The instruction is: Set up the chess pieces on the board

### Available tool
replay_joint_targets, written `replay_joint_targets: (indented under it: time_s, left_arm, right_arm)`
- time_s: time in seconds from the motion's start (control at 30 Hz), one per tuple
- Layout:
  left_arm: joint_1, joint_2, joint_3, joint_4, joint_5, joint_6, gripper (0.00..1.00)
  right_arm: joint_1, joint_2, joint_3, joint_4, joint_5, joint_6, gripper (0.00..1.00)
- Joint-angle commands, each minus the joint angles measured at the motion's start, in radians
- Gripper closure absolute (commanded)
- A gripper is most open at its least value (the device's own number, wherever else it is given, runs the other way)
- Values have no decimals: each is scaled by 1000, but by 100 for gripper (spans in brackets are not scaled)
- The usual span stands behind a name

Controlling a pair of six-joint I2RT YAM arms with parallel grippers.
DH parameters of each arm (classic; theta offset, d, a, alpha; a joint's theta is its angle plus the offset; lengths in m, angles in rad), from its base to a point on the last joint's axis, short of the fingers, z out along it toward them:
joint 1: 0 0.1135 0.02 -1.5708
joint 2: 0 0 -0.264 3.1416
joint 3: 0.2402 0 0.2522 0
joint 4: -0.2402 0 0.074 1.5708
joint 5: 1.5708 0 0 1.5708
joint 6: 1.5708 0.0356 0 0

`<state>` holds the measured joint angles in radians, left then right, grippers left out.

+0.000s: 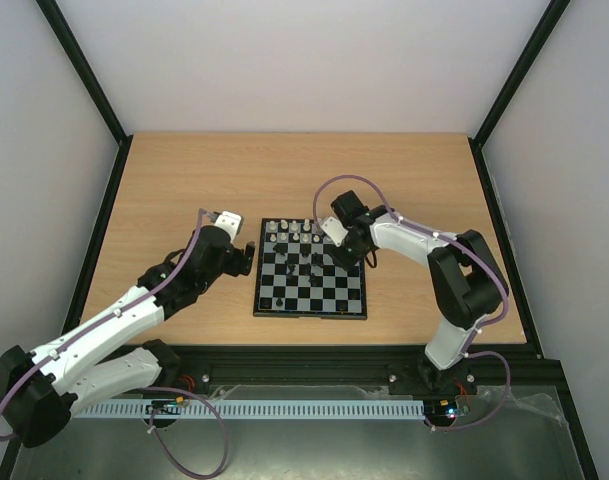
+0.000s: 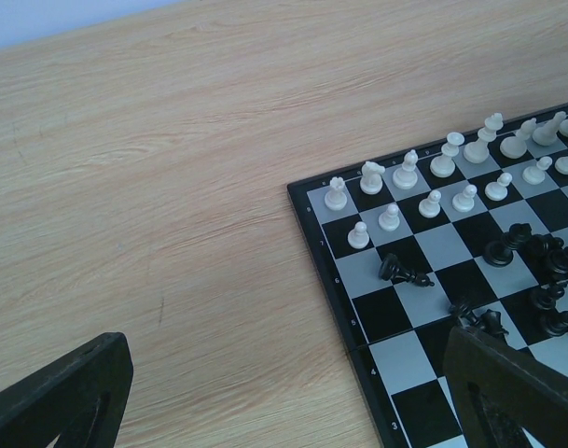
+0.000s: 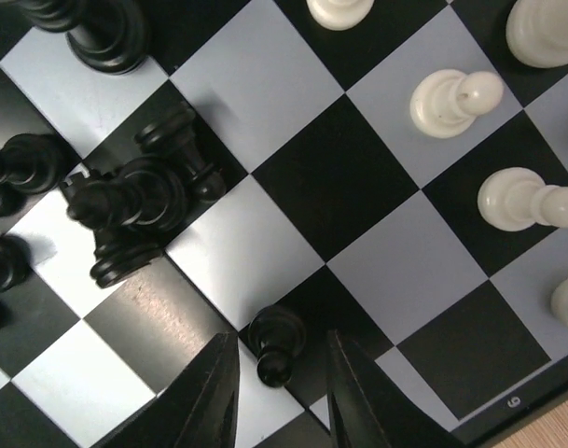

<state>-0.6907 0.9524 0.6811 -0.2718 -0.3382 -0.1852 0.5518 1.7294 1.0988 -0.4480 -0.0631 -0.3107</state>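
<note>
right jaws straddle a black pawn, left gripper open at the board's rim

the chessboard [image 1: 309, 300] lies on the wooden table [image 1: 184, 190], between the two arms. the white pieces [image 2: 433, 177] stand upright in two rows along its far side. the black pieces [image 3: 134, 210] are bunched in a loose huddle around the middle squares, several of them tipped over (one fallen black piece [image 2: 403, 273] lies apart from the rest, nearer the board's left rim).

the right gripper [image 3: 282, 392] hangs over the board, pointing down at it. its fingers [image 3: 209, 401] stand narrowly apart on either side of a lone upright black pawn [image 3: 276, 343]. a sliver of board shows between the pawn and each finger, so the pawn is bracketed, not pinched.

the left gripper [image 2: 288, 373] hangs well above the table, just beside the board's left rim. its jaws are spread wide, with nothing between them but bare table and a corner of the board.
</note>
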Motion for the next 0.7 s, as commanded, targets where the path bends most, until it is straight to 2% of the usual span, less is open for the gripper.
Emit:
replay_joint_targets:
  time_s: [0.0, 0.3, 0.67]
  left_arm:
    - [3, 14, -1, -15, -6, 7, 6]
    - [3, 26, 0, -21, -16, 9, 6]
    - [3, 25, 0, -21, -9, 9, 6]
  right_arm:
    - [-3, 39, 35, -4, 7, -3, 75]
    - [-2, 14, 34, -38, -35, -14, 95]
    - [-1, -201, -100, -132, -113, -39, 97]
